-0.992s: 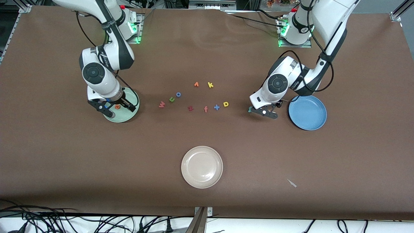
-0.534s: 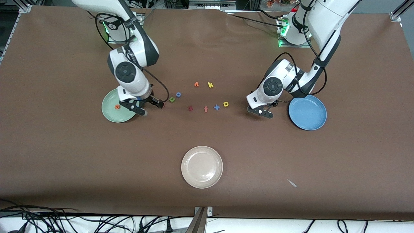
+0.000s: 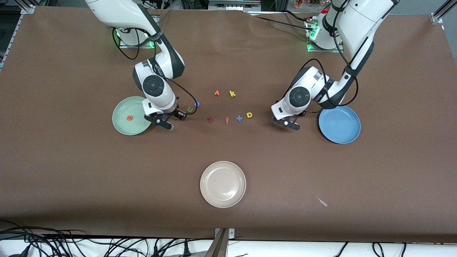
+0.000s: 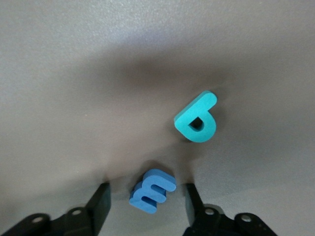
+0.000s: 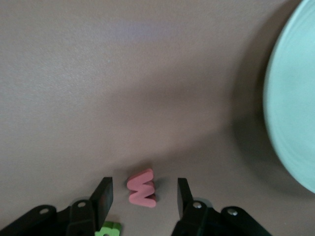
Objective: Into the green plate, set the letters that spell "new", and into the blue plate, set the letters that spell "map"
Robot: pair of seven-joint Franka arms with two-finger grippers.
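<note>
The green plate is holding only the orange e. Beside it, the right gripper is straddling the coral w, fingers spread. The left gripper is bracketing the blue m, unclamped; the blue plate is sitting empty.

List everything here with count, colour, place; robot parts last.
Green plate: 1; toward right arm's end.
Blue plate: 1; toward left arm's end.
Cream plate: 1; nearest front camera.
Orange e: 1; in green plate.
Mid-table pieces: 8; green n, blue o, orange piece, yellow k, red z, orange f, blue plus, yellow p.
Pink w: 1; on table.
Blue m, teal a: 2; on table.
Hands: 2; black, open; right hand around w, left hand around m.
</note>
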